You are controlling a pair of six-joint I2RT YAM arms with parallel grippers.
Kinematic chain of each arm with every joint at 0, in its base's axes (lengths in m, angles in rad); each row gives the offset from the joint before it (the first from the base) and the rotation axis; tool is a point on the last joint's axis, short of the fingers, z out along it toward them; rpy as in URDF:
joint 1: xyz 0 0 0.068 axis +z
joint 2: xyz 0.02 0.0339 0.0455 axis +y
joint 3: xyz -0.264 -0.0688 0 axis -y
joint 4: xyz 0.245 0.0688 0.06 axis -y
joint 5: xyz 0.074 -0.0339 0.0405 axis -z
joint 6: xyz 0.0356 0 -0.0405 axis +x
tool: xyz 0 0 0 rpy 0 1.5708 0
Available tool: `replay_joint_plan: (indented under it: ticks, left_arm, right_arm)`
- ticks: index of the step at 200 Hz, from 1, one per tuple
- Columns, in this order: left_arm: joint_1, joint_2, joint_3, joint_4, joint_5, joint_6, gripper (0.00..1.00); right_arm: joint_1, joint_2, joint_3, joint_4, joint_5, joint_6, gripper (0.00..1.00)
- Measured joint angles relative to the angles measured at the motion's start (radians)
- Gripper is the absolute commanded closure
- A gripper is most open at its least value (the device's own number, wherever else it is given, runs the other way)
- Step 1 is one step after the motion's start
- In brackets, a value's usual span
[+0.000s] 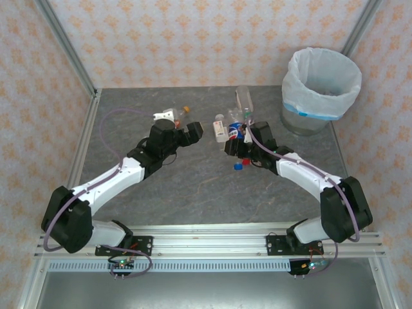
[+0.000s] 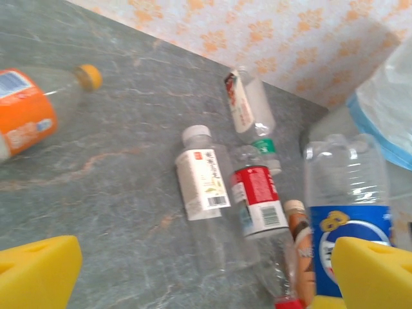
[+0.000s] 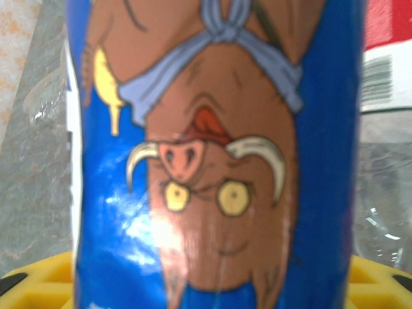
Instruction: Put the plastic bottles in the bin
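- Blue-labelled bottle (image 3: 212,161) sits between the fingers of the right claw (image 1: 239,147); whether they pinch it I cannot tell, so it may slip.
- Neighbouring bottles (image 2: 257,199) just beside it could get knocked.
- Left claw (image 2: 203,264) gapes wide, empty.
- Bin (image 1: 315,106) stands well beyond the right claw.

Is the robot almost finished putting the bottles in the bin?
Not nearly. No bottle shows clearly inside the bin. The right jaws straddle the blue-label bottle. The left jaws hang open, empty. The orange-label bottle, white-label bottle and red-label bottle lie on the table, waiting.
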Motion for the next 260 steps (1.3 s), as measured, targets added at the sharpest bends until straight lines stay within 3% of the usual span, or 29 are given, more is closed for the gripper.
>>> replay_joint_plan:
  ticks: [76, 167, 260]
  left_arm:
    - [0.019, -0.072, -0.101, -0.023, -0.102, -0.008, 0.0]
    - [0.019, -0.202, -0.19, -0.039, -0.225, -0.049, 0.0]
    - [0.026, -0.224, -0.213, -0.047, -0.269, -0.056, 0.0]
  right_arm:
    - [-0.094, -0.019, 0.147, -0.012, 0.035, -0.069, 1.0]
    - [-0.295, -0.016, 0.424, -0.016, 0.057, -0.136, 1.0]
    - [-0.488, 0.203, 0.761, -0.066, 0.209, -0.209, 1.0]
